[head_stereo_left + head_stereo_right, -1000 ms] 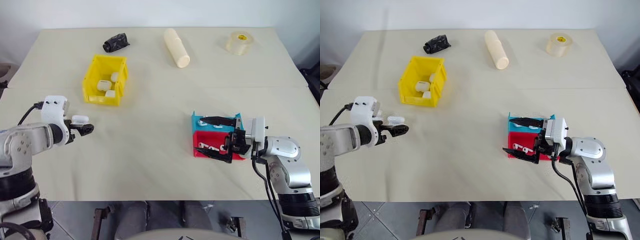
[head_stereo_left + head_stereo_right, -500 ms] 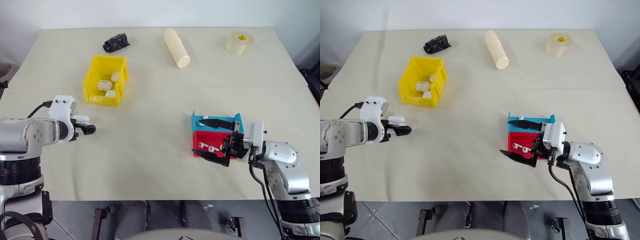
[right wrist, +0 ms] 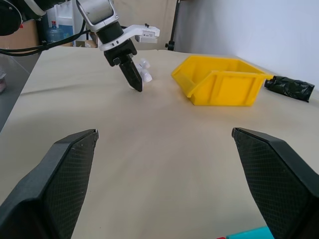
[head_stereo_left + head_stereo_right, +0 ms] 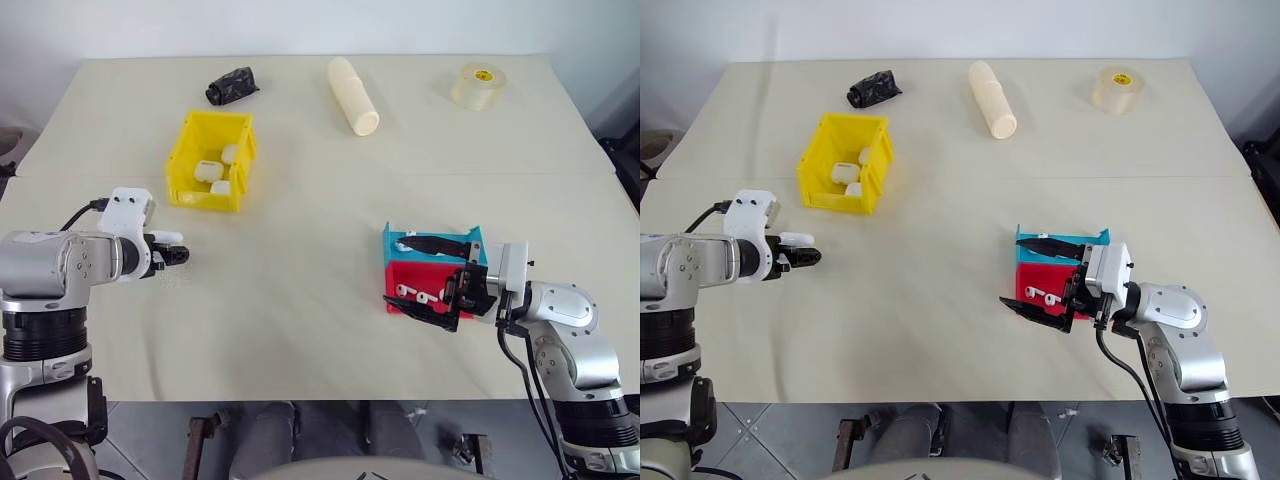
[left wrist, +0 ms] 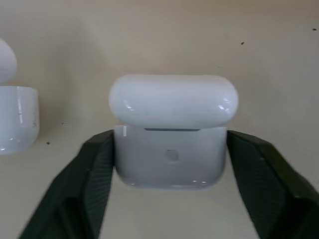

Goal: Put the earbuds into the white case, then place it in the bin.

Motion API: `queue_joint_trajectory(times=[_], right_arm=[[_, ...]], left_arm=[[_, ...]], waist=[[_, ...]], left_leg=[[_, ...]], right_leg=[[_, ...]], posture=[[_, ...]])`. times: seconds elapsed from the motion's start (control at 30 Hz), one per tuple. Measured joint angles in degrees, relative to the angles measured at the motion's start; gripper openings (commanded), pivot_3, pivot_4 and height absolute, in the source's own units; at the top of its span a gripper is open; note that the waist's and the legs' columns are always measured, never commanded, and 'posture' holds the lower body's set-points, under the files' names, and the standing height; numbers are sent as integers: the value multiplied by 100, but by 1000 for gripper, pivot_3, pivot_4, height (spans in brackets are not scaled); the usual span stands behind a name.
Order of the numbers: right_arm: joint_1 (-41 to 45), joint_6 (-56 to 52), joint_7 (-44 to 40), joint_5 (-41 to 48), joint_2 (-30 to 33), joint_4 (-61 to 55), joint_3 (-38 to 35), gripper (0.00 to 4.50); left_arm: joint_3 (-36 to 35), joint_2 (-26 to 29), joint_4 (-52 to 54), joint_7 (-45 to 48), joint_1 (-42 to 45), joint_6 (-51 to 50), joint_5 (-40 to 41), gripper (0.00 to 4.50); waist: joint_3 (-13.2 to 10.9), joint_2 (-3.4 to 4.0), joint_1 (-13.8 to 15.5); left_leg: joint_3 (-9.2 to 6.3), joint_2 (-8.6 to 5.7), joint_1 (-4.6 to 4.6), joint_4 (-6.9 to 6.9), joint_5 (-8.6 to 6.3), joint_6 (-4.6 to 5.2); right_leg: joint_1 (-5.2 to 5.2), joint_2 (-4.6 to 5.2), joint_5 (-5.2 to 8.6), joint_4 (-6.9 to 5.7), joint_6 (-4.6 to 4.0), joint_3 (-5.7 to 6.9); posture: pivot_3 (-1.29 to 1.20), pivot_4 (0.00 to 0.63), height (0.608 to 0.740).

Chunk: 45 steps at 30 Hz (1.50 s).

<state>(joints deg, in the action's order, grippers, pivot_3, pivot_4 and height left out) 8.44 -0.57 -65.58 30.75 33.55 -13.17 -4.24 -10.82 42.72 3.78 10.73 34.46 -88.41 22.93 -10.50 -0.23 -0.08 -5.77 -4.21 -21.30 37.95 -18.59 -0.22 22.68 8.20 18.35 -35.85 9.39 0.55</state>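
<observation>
My left gripper [image 4: 180, 254] hovers low over the table's left side, just in front of the yellow bin [image 4: 204, 197]. It is closing on the white case [image 5: 172, 129], whose lid stands slightly ajar between the two black fingers [image 5: 84, 184]. From the right wrist view that gripper [image 3: 133, 79] points down at the table with white pieces [image 3: 145, 68] beside its tip. Three tiny earbuds [image 4: 410, 293] lie in the red tray [image 4: 404, 274]. My right gripper [image 4: 395, 270] is open, its fingers spanning the red tray and the blue tray [image 4: 396, 244].
Several white cases lie in the yellow bin. Another white case [image 5: 16, 119] stands close beside the one between the fingers. At the table's far edge lie a black crumpled bag [image 4: 232, 84], a cream cylinder [image 4: 353, 95] and a tape roll [image 4: 478, 84].
My left arm has drawn its elbow in while its gripper stayed near the same spot and began closing on the case. The right gripper has barely shifted over the trays.
</observation>
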Motion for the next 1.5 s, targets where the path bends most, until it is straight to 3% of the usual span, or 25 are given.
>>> queue_joint_trajectory(times=[0.23, 0.33, 0.47, 0.57, 0.67, 0.97, 1.3, 1.5], right_arm=[[7, 7, -1, -14, 0, 6, 2, 4500], [17, 16, -10, -18, 0, 25, 4, 4500], [30, 46, -67, -25, 15, 87, -9, 4500], [35, 48, -104, -42, 69, 213, -57, 4500], [44, 57, -119, -51, 116, 238, -71, 4500], [-404, 64, 38, -58, 345, 142, -403, 4500], [-1648, 46, 279, -31, 708, -383, -1451, 4500], [-2543, -43, 315, 30, 836, -765, -2146, 4500]], left_arm=[[-174, 85, 256, 318, -282, 33, 29, 2805], [-303, 145, 587, 827, -803, 653, 199, 2805], [-940, 77, 1327, 2053, -1969, 2238, 652, 2805], [-1580, -385, 1559, 3038, -2534, 3886, 954, 2805], [-1606, -511, 1547, 3715, -2833, 5045, 987, 2805], [-389, -1727, 915, 4773, -2283, 7304, 957, 2805], [884, -2757, 37, 5393, -1636, 8613, 767, 2805], [1214, -3092, -266, 5891, -1326, 9097, 781, 2805]], waist=[[0, 0, -10], [0, 0, 3], [0, 0, -1], [0, 0, 10], [0, 1, 41], [0, 1, 158], [1, 1, 158], [0, 1, 160]], left_leg=[[2, 0, 0, -1, 0, 0], [2, 0, -1, -1, 0, 0], [4, 1, -3, -1, -1, 0], [2, 4, -2, 1, -1, -1], [0, 3, 0, 3, -1, 0], [3, -5, -1, 8, -4, 7], [12, -5, 0, 16, -4, 9], [13, -6, 1, 16, -4, 10]], right_leg=[[2, 0, 0, 0, 0, -3], [2, 4, 0, 5, 0, -2], [-1, 10, 1, 32, -2, 0], [-9, 12, 2, 41, -4, 10], [-15, 13, 2, 40, -4, 15], [-18, 15, 1, 40, -2, 17], [-22, 4, 0, 37, 1, 16], [-24, 2, -1, 38, 2, 15]], posture=[[0, 150, 740], [0, 150, 740], [0, 150, 740], [0, 150, 740], [0, 150, 740], [0, 150, 740], [0, 150, 740], [0, 150, 740]])
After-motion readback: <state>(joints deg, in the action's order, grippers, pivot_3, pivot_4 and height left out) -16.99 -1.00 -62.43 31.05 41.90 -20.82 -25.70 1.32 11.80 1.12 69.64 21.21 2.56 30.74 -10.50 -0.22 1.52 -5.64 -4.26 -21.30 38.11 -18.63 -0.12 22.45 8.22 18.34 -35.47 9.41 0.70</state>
